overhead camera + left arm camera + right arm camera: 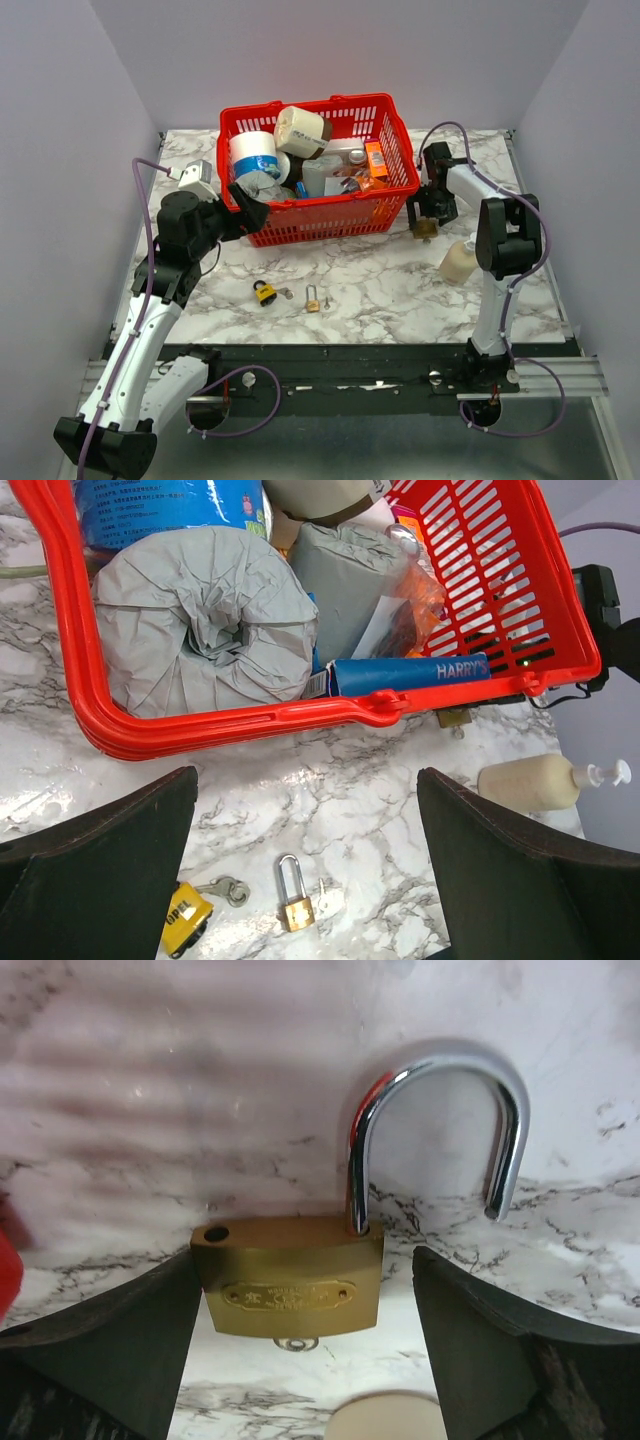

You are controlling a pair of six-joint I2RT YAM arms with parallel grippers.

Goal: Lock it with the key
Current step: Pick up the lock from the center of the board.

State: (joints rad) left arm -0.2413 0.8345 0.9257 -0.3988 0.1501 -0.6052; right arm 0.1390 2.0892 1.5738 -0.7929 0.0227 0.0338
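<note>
Left arm stands nearest the overhead camera; its left tool hangs at the near-left rim of the red basket, while the right tool hovers over a brass padlock on the tabletop, just beside the basket's right end. Left wrist view: fingers spread wide, gripping nothing, above a yellow padlock, a smaller brass padlock and keys. Right wrist view: fingers wide apart, flanking the brass padlock, shackle open; contact cannot be confirmed.
</note>
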